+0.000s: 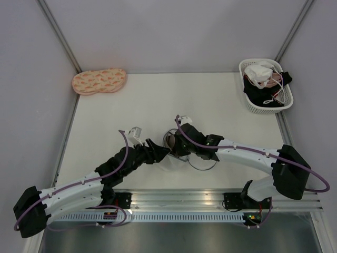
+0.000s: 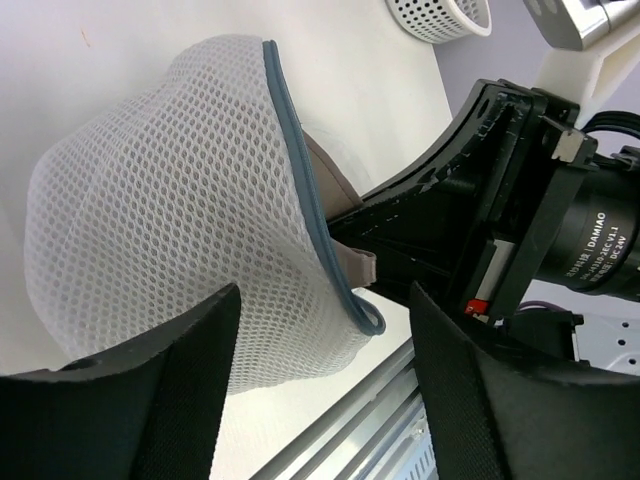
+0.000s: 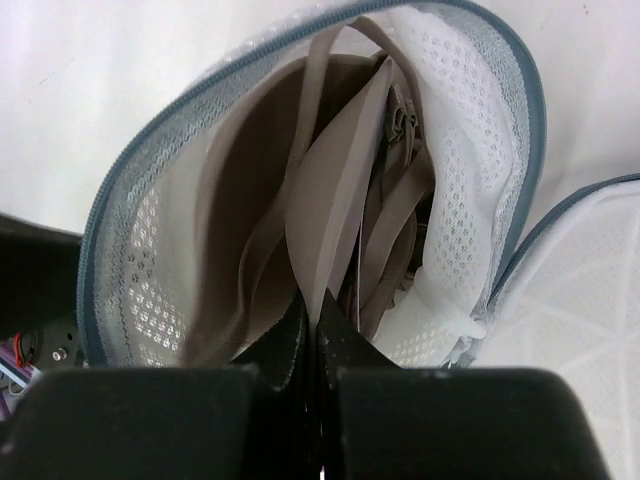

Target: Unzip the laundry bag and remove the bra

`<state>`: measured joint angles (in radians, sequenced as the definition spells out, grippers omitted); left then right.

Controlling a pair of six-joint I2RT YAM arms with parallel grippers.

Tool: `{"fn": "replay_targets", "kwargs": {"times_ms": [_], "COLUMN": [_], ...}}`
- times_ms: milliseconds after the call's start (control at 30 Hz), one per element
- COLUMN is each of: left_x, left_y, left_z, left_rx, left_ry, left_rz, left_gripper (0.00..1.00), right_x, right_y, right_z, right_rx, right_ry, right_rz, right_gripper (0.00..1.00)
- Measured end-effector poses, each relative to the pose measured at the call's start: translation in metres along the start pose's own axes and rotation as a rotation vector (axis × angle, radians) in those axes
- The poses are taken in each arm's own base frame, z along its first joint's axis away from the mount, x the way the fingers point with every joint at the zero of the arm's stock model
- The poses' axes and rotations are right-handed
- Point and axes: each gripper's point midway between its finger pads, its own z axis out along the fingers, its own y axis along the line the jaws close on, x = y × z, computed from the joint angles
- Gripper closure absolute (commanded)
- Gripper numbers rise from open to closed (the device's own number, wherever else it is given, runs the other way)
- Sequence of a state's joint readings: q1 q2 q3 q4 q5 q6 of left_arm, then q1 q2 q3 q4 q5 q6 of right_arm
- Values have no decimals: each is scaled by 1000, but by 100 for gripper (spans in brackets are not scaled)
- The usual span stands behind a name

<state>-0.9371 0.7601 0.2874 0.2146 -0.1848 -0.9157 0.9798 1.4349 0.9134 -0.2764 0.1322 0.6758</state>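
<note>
The laundry bag (image 1: 169, 159) lies unzipped in the middle of the table, between the two arms. In the right wrist view its blue-grey rim (image 3: 118, 190) gapes wide and its mesh lid (image 3: 580, 290) is folded off to the right. The taupe bra (image 3: 330, 180) is stuffed inside, cups and straps showing. My right gripper (image 3: 318, 320) is shut on the edge of a cup, just inside the opening. My left gripper (image 2: 320, 390) stands open, with the white mesh dome (image 2: 170, 200) sagging between its fingers against the left one. A bit of bra (image 2: 335, 190) peeks past the rim.
A white lattice basket (image 1: 251, 105) with white, pink and dark garments stands at the back right. A peach patterned pad (image 1: 99, 80) lies at the back left. The aluminium rail (image 1: 179, 197) runs along the near edge. The right arm's black wrist (image 2: 500, 200) is close beside the left gripper.
</note>
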Motion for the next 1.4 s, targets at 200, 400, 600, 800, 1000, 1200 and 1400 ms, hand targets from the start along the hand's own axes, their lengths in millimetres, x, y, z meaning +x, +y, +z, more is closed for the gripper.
{"fn": "replay_targets", "kwargs": {"times_ms": [200,400,600,800,1000,1200,1400], "left_x": [-2,-2,-3,1,10,12,12], "left_y": [-1,2,2,6,17,18,17], "left_z": [0,1,1,3,8,9,9], "left_rx": [-2,-13,-17,-32,-71,-76,-70], "left_ry": [-9,-13,-16,-5,25,30,30], "left_rz": [-17,-18,-19,-17,-8,-7,-8], "left_gripper": [16,25,29,29,29,26,25], "right_x": [-5,-5,-26,-63,-79,-83,-93], "right_y": [6,9,4,1,14,35,57], "right_z": [-8,-14,-54,-109,-137,-151,-179], "right_rx": [-25,-41,-21,-26,-101,-196,-359], "right_ry": [-18,-21,-126,-286,-341,-327,-362], "right_rz": [-4,-15,-10,12,10,-5,0], "right_gripper": [99,99,100,100,100,100,100]}}
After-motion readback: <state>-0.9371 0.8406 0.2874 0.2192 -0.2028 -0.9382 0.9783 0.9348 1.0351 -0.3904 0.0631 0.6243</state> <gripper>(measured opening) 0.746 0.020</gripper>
